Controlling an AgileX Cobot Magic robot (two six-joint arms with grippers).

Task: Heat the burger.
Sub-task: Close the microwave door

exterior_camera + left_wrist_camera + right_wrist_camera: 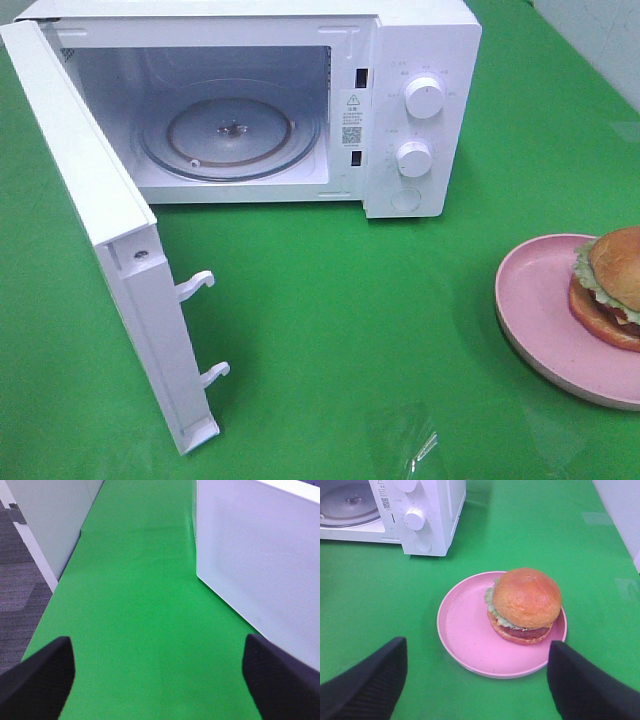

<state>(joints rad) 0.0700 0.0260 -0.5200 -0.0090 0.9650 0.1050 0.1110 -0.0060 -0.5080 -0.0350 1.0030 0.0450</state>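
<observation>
- Microwave (420, 110) sits at twelve o'clock on the green table (330, 330), its door (110, 250) swung wide toward eight o'clock; the glass turntable (230, 135) lies bare inside, and two white knobs (424, 97) stack on the control panel.
- The burger (525, 605) waits on the pink plate (465, 630), pushed to the plate's three o'clock side in the high view; the bun is glossy, with lettuce frilling out under it; the plate lies at four o'clock from the microwave, well apart from it.
- Right gripper (475, 680) hovers near the plate's edge, jaws spread wide, both dark fingers (365, 685) clear of plate and burger; nothing grasped.
- Left gripper (160, 675) is released too, fingers (37, 680) far apart over bare green mat; nothing between them; the white perforated door face stands just beside one finger.
- Neither arm shows in the high view.
</observation>
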